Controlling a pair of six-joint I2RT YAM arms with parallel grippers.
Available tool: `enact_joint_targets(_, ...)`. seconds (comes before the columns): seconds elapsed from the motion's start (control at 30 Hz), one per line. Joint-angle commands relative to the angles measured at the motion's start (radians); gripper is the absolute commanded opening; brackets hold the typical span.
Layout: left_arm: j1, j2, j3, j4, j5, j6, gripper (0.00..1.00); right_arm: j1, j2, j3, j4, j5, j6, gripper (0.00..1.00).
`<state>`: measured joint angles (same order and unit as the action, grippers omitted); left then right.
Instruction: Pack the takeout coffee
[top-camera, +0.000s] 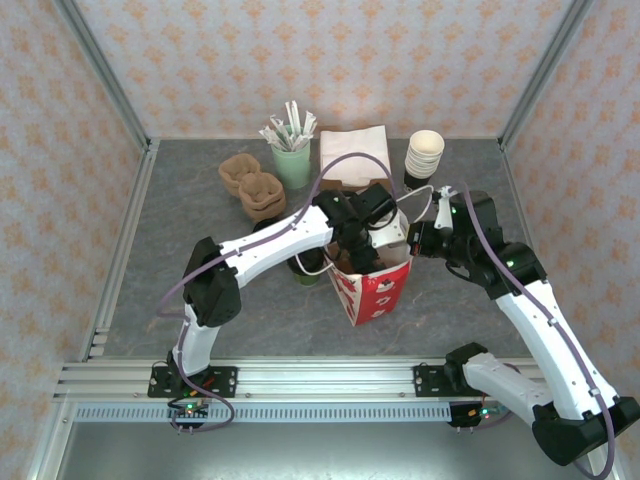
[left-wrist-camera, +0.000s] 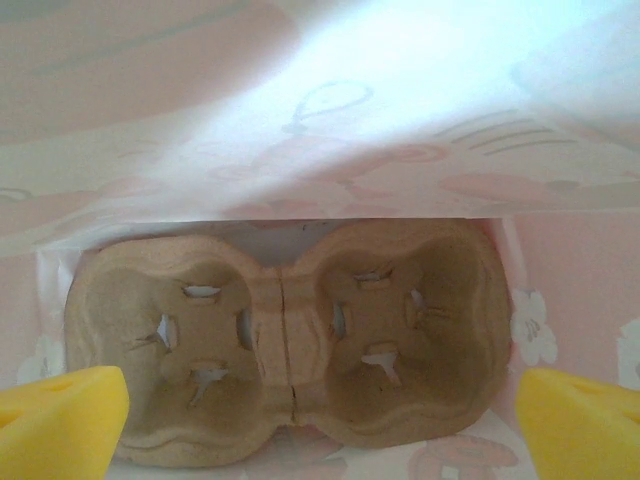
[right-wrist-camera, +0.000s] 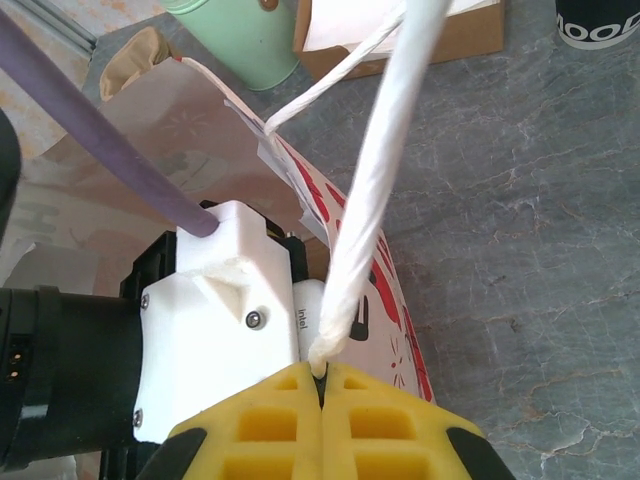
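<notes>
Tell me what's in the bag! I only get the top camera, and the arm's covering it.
Observer: In the left wrist view, a brown pulp cup carrier lies at the bottom of the paper bag, both wells empty.
Operator: Is that arm's gripper grabbing it?
Observer: No. The left gripper is open, its yellow fingertips wide apart near the carrier's ends, holding nothing.
Operator: And the other one?
Observer: The right gripper is shut on the bag's white handle.

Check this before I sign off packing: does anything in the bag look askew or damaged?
Nothing stands out. The tray lies square on the floor of the bag, both wells empty and intact; the right pincer pinches the handle.
</notes>
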<state>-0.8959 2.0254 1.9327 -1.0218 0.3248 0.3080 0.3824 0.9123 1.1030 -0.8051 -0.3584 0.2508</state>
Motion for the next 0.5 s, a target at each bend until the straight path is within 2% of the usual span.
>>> enact_joint_targets(0.0,-0.001,-0.044,0.078,-0.028,0.033,-0.012,1.0,0.002,-0.01,-0.019,-0.009,-0.015,0.002,0.0)
enact_joint_targets(0.23,-0.005,-0.068,0.147,-0.088,-0.013,-0.011,1.0,0.002,-0.02,-0.014,-0.017,0.002,0.002,0.0)
enact_joint_targets(0.47,-0.001,-0.087,0.133,-0.1,-0.047,-0.008,1.0,0.002,-0.027,-0.006,-0.043,0.068,0.015,0.0)
